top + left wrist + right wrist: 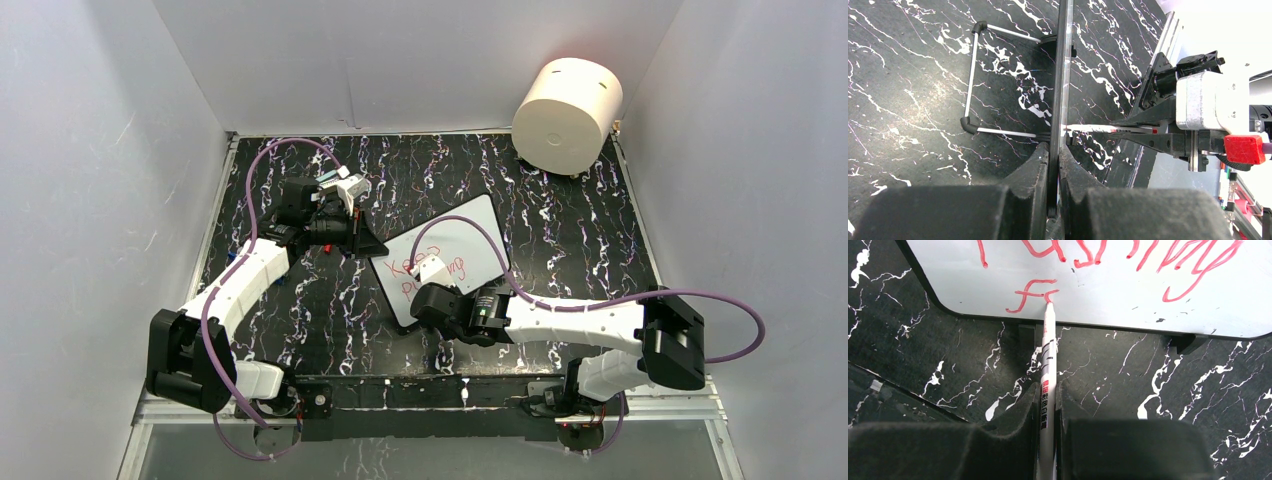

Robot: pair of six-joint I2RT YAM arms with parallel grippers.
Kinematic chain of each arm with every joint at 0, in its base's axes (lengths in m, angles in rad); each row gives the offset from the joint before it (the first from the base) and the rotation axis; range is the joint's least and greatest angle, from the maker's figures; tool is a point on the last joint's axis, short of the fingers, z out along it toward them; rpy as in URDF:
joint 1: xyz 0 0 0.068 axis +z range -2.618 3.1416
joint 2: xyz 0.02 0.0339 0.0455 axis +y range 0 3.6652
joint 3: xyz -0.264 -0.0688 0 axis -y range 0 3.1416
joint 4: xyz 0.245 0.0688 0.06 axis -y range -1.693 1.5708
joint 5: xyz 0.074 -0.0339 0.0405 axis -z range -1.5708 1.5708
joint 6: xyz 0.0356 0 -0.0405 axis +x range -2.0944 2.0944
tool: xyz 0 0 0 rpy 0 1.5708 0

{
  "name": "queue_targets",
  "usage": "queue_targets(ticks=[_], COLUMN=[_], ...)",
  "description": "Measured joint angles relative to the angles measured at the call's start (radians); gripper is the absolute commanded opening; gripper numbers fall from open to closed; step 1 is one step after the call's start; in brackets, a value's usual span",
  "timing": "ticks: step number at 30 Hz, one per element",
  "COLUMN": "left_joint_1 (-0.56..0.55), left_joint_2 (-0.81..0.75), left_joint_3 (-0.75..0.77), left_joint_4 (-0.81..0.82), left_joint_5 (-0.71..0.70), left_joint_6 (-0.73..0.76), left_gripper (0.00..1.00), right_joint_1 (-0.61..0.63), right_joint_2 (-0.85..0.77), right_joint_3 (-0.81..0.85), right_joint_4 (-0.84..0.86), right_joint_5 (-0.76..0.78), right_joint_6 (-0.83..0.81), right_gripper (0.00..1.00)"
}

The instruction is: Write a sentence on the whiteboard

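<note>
The whiteboard (478, 226) lies slanted in the middle of the black marbled table. Red handwriting (432, 275) covers its near part. In the right wrist view the board (1128, 295) shows "Pushing" (1148, 255) cut off at the top, and below it an "F" with a short stroke (1030, 292). My right gripper (1048, 390) is shut on a white marker (1048, 350), whose tip touches the board at that stroke. My left gripper (1054, 155) is shut on the board's black rim (1062, 75), seen edge-on. The marker (1108, 129) meets the board there too.
A cream cylinder (567, 115) stands at the back right corner. White walls close in the table on three sides. A wire stand (970, 80) sticks out from the board's back. Purple cables loop over both arms.
</note>
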Motion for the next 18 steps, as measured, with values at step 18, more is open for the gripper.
queue_targets(ticks=[18], left_joint_1=[0.000], left_joint_2=[0.000], left_joint_3=[0.000], left_joint_4=[0.000], left_joint_5=[0.000], left_joint_6=[0.000], left_gripper=[0.00], right_joint_1=[-0.004], right_joint_2=[0.000], right_joint_3=[0.000], right_joint_4=[-0.032], right_joint_5=[0.049], right_joint_6=[0.027], right_gripper=[0.00])
